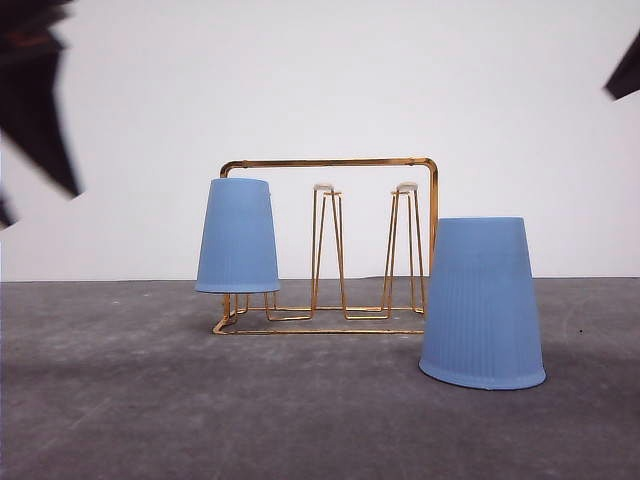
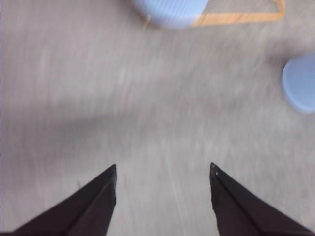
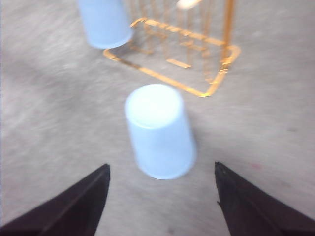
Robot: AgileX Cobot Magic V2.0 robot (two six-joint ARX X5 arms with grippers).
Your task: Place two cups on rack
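No text, label, brand or number can be read on the cups (image 1: 483,300), the rack (image 1: 330,162) or the table (image 1: 120,400) (the wrist views are blurred).

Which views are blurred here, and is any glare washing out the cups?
Front view: cups and rack sharp, arm shapes at the top corners smeared. Left wrist view: streaky motion blur across the table. Right wrist view: soft, and the standing cup looks washed pale.
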